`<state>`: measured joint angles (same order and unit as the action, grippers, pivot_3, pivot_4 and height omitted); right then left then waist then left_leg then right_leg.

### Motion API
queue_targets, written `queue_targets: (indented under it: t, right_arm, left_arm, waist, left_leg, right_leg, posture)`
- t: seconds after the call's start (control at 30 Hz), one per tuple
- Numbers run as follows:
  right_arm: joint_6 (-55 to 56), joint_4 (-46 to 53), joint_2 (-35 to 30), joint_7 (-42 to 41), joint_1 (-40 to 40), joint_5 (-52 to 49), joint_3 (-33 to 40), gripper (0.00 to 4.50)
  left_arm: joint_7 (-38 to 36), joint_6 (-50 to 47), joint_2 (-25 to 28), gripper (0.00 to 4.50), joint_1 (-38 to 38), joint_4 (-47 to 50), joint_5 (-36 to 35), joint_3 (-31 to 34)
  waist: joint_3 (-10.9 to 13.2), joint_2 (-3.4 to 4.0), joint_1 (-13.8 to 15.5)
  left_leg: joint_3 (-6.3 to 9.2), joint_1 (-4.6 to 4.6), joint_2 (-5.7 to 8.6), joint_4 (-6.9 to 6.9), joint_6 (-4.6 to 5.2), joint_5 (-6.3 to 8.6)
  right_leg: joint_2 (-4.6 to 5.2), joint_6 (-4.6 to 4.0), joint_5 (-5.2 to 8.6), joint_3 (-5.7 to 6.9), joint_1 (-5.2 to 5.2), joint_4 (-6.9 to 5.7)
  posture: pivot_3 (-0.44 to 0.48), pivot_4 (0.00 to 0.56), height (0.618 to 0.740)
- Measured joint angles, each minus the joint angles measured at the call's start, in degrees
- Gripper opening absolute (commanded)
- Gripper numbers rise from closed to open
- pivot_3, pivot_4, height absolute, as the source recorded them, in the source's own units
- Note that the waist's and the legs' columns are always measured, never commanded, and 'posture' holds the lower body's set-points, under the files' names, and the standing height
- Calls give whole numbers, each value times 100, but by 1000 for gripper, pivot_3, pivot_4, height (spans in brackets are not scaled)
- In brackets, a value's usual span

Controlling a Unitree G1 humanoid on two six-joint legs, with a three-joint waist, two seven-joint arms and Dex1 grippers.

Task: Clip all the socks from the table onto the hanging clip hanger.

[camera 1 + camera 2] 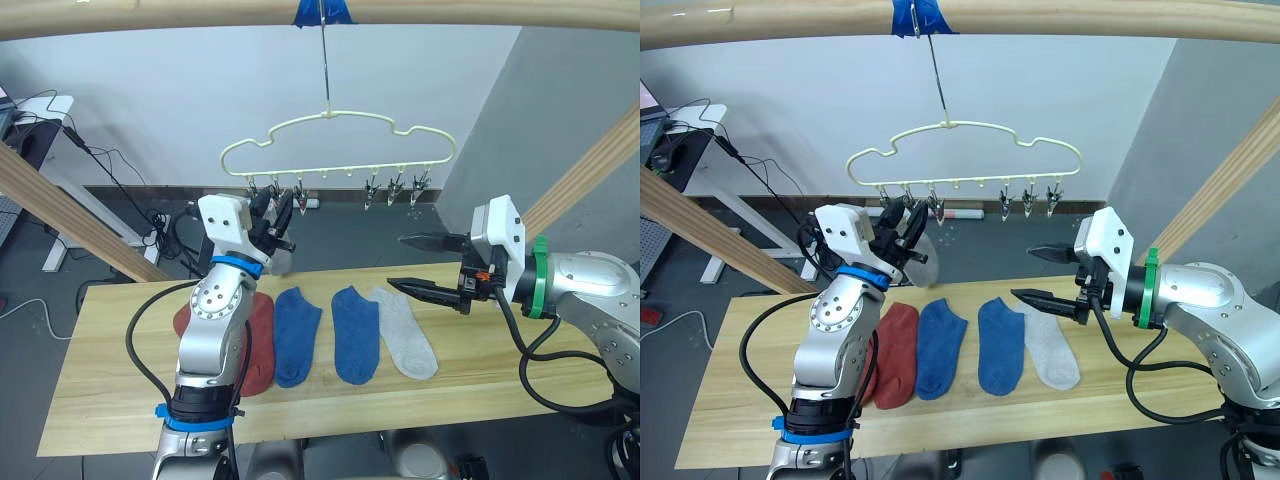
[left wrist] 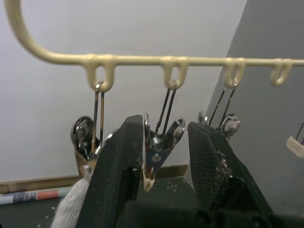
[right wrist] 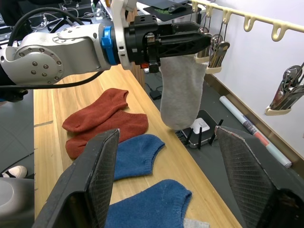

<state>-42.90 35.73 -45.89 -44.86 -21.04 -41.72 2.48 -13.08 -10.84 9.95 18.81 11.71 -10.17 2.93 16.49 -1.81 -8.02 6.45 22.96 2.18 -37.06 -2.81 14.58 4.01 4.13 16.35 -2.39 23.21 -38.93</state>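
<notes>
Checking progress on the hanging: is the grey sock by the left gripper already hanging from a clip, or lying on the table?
Hanging. The grey sock dangles from a clip on the hanger, clear of the table, beside the left gripper.

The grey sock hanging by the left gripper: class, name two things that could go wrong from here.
1. The grey sock hangs from one clip; if only its edge is pinched, it may slip.
2. The left gripper straddles the next clip; pushing could swing the clip hanger, which hangs freely.

The left arm [image 1: 215, 330] covered much of the red socks [image 1: 262, 345]. The hanging grey sock [image 2: 71, 209] was cut off at the left wrist view's edge; its clip attachment stayed unclear.
</notes>
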Motion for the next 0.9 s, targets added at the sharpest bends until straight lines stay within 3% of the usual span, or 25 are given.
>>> queue_targets:
  t: [0.43, 0.7, 0.9]
  right_arm:
    - [0, 0, 6, 5, -1, 0, 0, 3349]
    - [-1, 0, 7, 11, -1, 0, 0, 3349]
    - [-8, 3, 7, 12, 7, 0, 0, 3349]
  left_arm:
    - [15, -15, 3, 1662, 33, 0, 28, 0]
    - [1, -15, 14, 106, 67, 7, 26, 3]
    - [-8, -16, 58, 6, 47, 112, 12, 21]
  waist:
    - [0, 0, 1]
    - [0, 0, 1]
    - [0, 0, 1]
  left_leg:
    - [0, 0, 0, 0, 0, 0]
    - [0, 0, 0, 0, 0, 0]
    - [0, 0, 0, 0, 0, 0]
  right_leg:
    - [0, 0, 0, 0, 0, 1]
    - [0, 0, 0, 0, 0, 2]
    - [0, 0, 0, 0, 0, 2]
  posture:
    - [-277, 293, 740]
    - [-277, 292, 740]
    - [-277, 292, 740]
